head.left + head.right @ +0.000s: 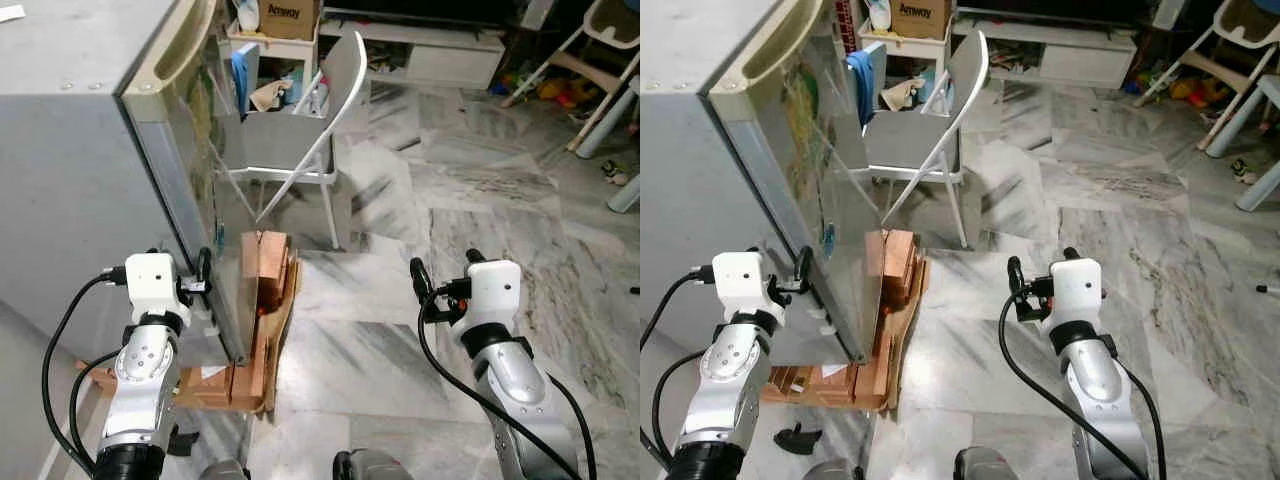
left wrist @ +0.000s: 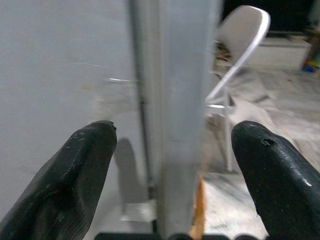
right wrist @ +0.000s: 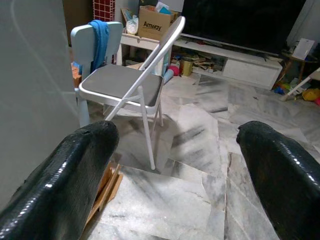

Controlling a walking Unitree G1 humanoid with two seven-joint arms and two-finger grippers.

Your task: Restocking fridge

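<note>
The tall grey metal fridge (image 1: 90,170) stands at the robot's left on brown wooden blocks (image 1: 262,330), its one door (image 1: 205,210) seemingly just ajar. The left gripper (image 2: 165,165) spreads its fingers astride the door's edge, probably to swing it. The right gripper (image 3: 175,165), fingers spread and empty, faces one white folding chair (image 3: 132,85).

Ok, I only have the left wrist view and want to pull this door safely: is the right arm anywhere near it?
Observer: No. The left gripper straddles the fridge door edge, but the right gripper hangs open over the marble floor, apart from the fridge.
Operator: What's at the door's foot?
Observer: Stacked wooden blocks and cardboard, running under the fridge.
</note>
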